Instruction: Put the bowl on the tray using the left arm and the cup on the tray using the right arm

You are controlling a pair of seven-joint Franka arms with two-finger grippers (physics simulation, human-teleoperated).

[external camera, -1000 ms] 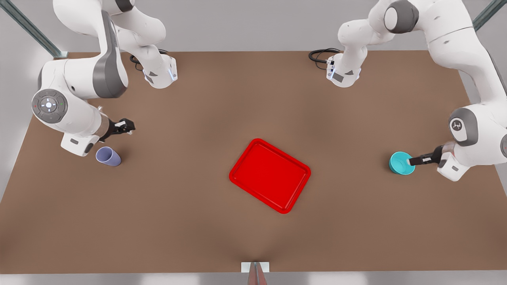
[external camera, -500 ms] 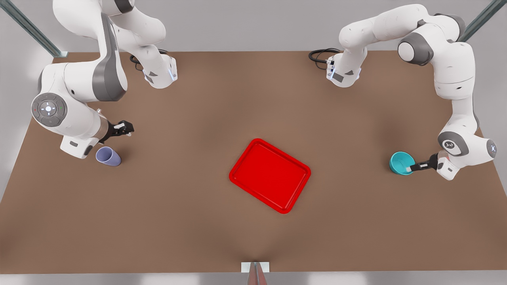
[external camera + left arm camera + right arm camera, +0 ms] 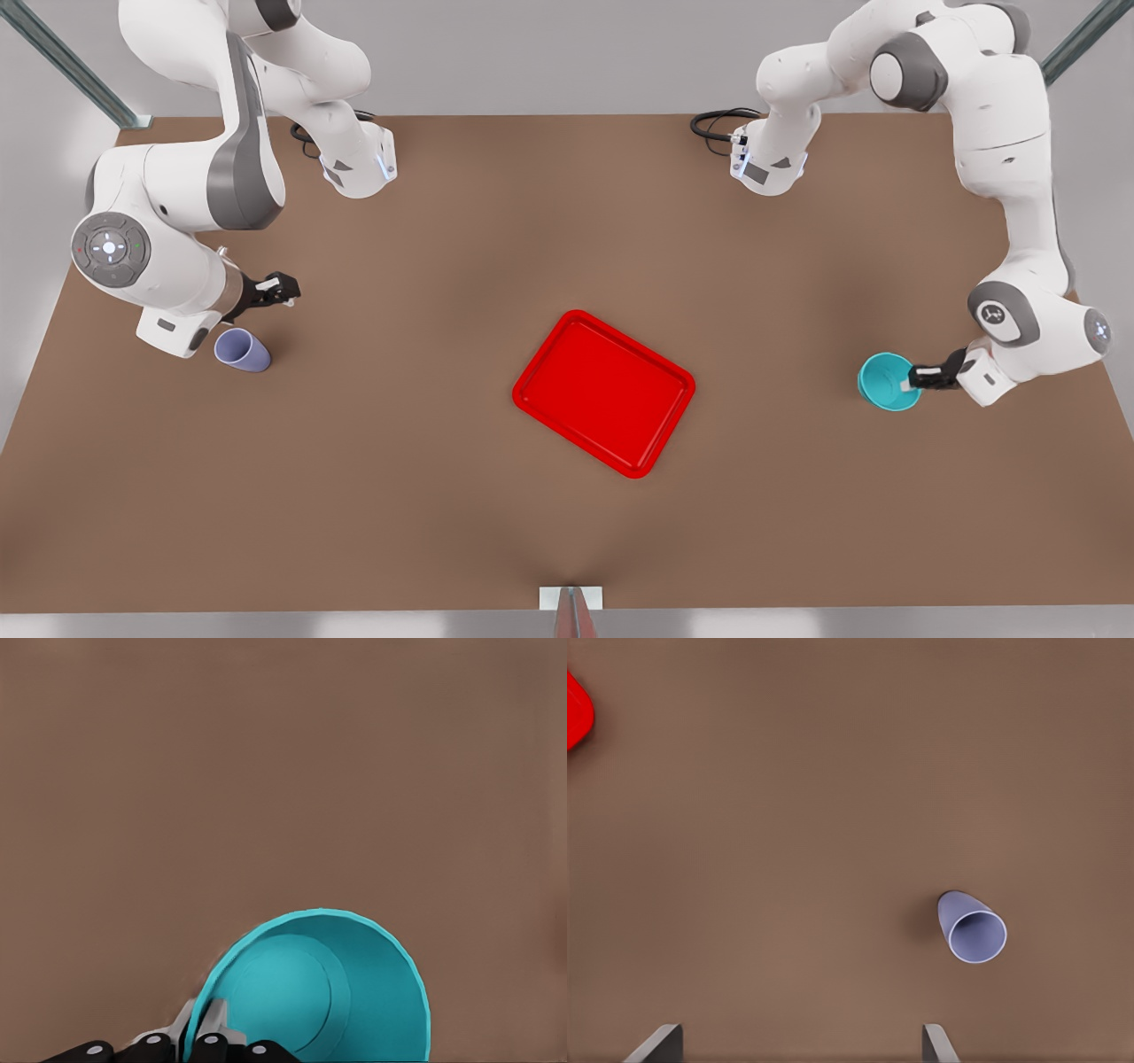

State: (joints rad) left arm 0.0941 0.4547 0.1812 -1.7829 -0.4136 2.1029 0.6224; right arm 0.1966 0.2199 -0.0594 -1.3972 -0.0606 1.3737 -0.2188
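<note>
The left gripper (image 3: pixel 912 383) is clamped on the rim of the teal bowl (image 3: pixel 886 382) at the front view's right. The right gripper (image 3: pixel 282 288), fingers apart, hovers above the table (image 3: pixel 443 496) near the cup (image 3: pixel 241 349). The red tray (image 3: pixel 603 392) lies between them, well apart from both.

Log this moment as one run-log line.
left gripper: shut on bowl rim, off tray | right gripper: jaws open, above table near cup | cup: upright, ungrasped

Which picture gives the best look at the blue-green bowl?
The left wrist view: the bowl looms large, its inside visible, with the left gripper clamped on its rim. The front view shows it small, beside that gripper.
</note>
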